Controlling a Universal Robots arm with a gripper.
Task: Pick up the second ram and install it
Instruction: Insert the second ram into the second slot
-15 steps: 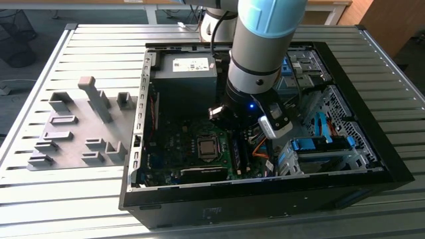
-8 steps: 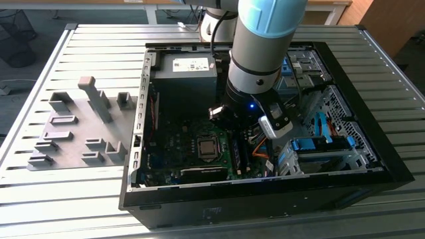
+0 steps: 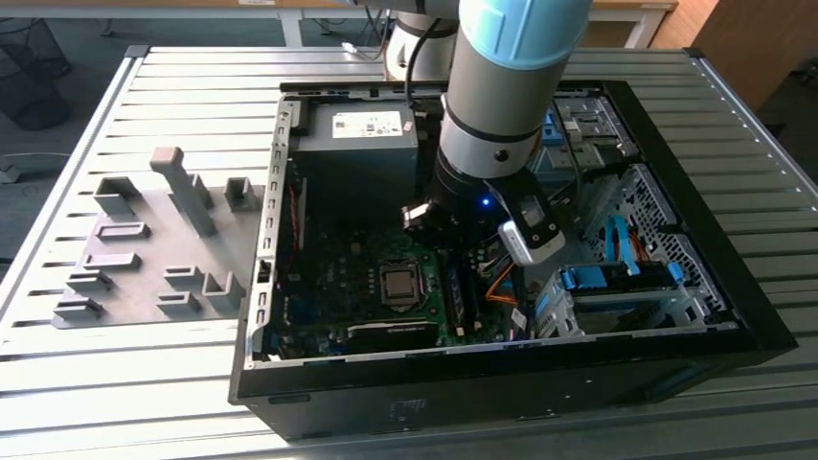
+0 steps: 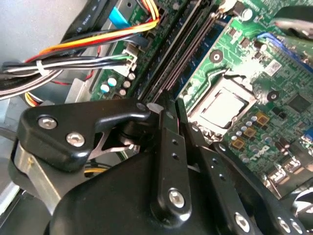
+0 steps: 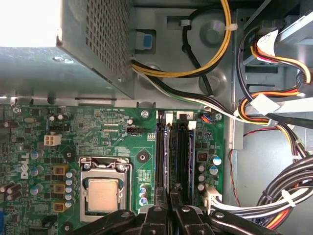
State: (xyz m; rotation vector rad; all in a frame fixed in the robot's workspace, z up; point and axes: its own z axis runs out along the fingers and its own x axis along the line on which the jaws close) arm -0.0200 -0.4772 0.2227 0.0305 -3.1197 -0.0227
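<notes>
The second ram (image 5: 166,156) is a thin green stick with a bluish sheen, standing on edge in a memory slot on the motherboard (image 5: 98,132). In the second wrist view its top edge (image 4: 188,46) runs away from the fingertips. My gripper (image 5: 171,192) sits over the stick's middle, its black fingers (image 4: 166,142) drawn together on it. Another stick (image 5: 190,156) stands two slots over. In the exterior view the arm (image 3: 492,115) reaches down into the open computer case (image 3: 715,316).
The processor socket (image 5: 103,193) lies beside the slots. The grey power supply (image 5: 73,44) and bundles of orange, yellow and black cables (image 5: 274,112) crowd the far side. Grey holder blocks (image 3: 153,240) stand outside the case, and blue drive brackets (image 3: 614,278) sit inside it.
</notes>
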